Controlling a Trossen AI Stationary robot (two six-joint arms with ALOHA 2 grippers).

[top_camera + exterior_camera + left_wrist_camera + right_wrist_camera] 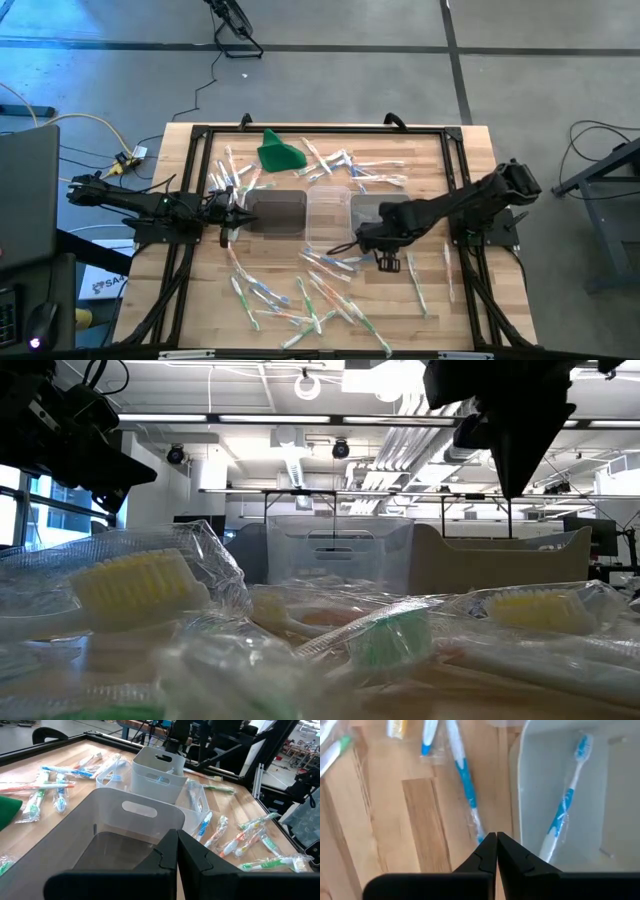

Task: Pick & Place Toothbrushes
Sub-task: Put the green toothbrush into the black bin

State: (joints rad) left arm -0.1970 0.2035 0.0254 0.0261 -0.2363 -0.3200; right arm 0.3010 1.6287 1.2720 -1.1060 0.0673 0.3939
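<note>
Many wrapped toothbrushes lie loose on the wooden table, mostly along its near side (300, 295) and far side (340, 165). Three tubs stand in a row at the middle: a dark left one (275, 212), a clear middle one (328, 220) and a right one (385, 208). A blue toothbrush (565, 805) lies inside the right tub. Another blue one (465, 785) lies on the table beside that tub. My right gripper (496, 837) is shut and raised at the right tub's near side (365, 240). My left gripper (176, 840) is shut and hovers by the left tub's left end (232, 212).
A green cloth-like lump (280, 153) lies at the far left of the table. A black frame (320, 130) runs round the tabletop. In the low view, wrapped toothbrushes (140, 585) crowd the near edge in front of the tubs (335, 545).
</note>
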